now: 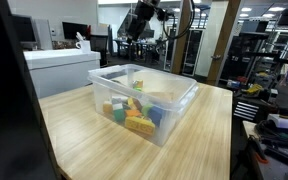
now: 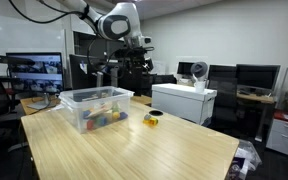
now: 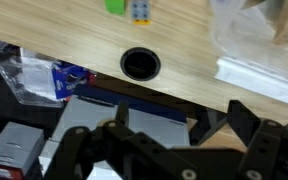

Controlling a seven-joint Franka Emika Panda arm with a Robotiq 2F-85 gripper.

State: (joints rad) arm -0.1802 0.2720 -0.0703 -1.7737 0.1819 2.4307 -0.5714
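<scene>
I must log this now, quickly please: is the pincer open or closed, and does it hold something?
Pincer: open and holding nothing; the gap is empty in the wrist view.

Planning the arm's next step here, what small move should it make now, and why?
Probably bring the end effector forward and down toward the green block near the clear bin: its jaws stand open and empty, and it hangs high, seemingly past the table edge.

A pale wooden table [image 1: 206, 128] fills both exterior views; a round cable hole [image 3: 140, 64] sits near its edge in the wrist view; a small yellow item [image 2: 152, 121] lies on top; a white cabinet [image 2: 184, 100] stands just beyond; a lit monitor [image 2: 34, 68] glows behind.
</scene>
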